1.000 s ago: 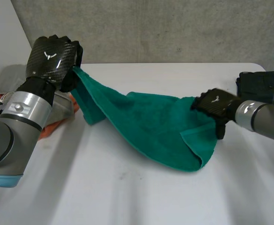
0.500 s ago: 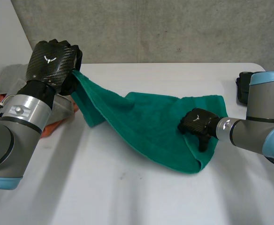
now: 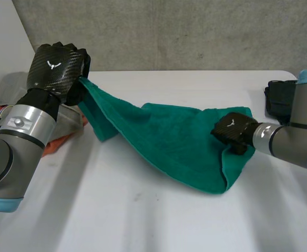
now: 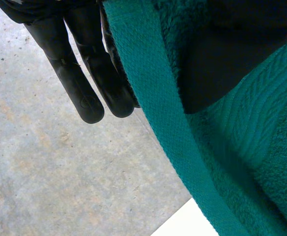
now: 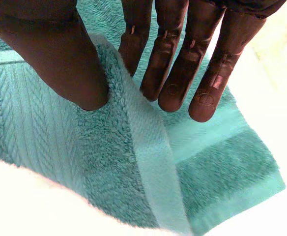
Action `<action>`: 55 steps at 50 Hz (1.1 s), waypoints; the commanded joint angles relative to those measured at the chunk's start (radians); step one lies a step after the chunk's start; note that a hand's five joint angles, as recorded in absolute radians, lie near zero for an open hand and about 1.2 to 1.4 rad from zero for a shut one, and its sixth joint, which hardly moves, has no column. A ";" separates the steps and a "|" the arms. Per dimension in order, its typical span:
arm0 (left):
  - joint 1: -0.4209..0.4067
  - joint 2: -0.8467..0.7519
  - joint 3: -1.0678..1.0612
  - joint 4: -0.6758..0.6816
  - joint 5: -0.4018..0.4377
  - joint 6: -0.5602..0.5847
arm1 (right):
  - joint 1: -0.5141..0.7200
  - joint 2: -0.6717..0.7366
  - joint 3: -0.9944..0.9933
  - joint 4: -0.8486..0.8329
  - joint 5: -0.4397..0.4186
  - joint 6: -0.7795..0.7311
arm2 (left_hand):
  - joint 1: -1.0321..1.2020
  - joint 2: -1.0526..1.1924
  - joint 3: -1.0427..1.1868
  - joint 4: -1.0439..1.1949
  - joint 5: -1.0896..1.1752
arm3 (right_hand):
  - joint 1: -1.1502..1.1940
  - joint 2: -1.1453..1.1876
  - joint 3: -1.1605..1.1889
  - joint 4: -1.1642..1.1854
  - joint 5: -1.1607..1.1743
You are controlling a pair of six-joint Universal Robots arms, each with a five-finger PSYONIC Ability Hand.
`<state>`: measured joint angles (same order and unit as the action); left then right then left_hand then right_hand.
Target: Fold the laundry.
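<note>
Head view: left hand [image 3: 56, 65] grips a corner of the green towel [image 3: 169, 142] up off the table [image 3: 143, 220], right hand [image 3: 232, 131] pinches its opposite edge, thumb against fingers.

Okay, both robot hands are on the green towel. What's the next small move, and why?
Probably raise the right robot hand a little without loosening its pinch. It grips a ridge along one edge of the towel, while the left robot hand holds a corner up off the table. The middle sags onto it, so lifting should stretch the cloth out.
</note>
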<state>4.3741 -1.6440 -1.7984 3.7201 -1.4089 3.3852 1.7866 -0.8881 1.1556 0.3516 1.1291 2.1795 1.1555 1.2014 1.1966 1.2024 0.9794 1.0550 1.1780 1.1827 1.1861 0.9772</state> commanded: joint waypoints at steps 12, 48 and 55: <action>0.074 0.173 -0.105 -0.520 0.005 0.058 | -0.467 -0.555 0.455 0.397 0.046 -0.296 | 0.241 0.195 0.200 0.194 0.242 | 0.341 0.218 0.214 0.210 0.245; 0.070 -0.412 0.899 0.033 -0.032 0.174 | -0.154 -0.281 -0.175 -0.748 0.282 0.284 | 0.241 0.195 0.200 0.194 0.242 | 0.341 0.218 0.214 0.210 0.245; 0.077 -0.402 0.797 0.130 -0.030 0.135 | -0.141 -0.299 -0.148 -0.783 0.285 0.303 | 0.241 0.195 0.200 0.194 0.242 | 0.341 0.218 0.214 0.210 0.245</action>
<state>4.4425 -2.0621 -0.9090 3.7539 -1.4388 3.5558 1.6393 -1.1704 0.9713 -0.3798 1.4186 2.4639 1.1555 1.2016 1.1969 1.2026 0.9794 1.0592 1.1781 1.1830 1.1899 0.9859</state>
